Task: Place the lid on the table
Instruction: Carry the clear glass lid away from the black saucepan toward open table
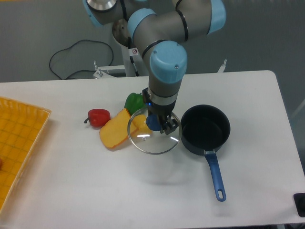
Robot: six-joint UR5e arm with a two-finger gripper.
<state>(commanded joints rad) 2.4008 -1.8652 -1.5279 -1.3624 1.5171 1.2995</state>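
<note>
Four veg items sit left of the claw (pixel 156 123): red pepper (pixel 98 117), green pepper (pixel 134 101), a yellow pepper seen through the lid, and a yellow piece (pixel 116 130) between them, all on the desk (pixel 95 181). Lid (pixel 153 134) overlaps the yellow piece's right end in view; can't tell if touching. Green pepper is just behind the lid, partly hidden by the arm. Saucepan (pixel 205 129) sits just right of the lid, rims nearly meeting, blue handle pointing toward the camera. Pan interior looks dark, nothing visible inside. Yellow tray (pixel 19 138) at far left desk edge, well apart; contents can't tell. Black cable (pixel 71 57) on floor behind the desk. Claw is pinching the lid's blue knob, pointing down. Lid is held roughly level, shadow on the desk below it, so it looks off the surface.
</note>
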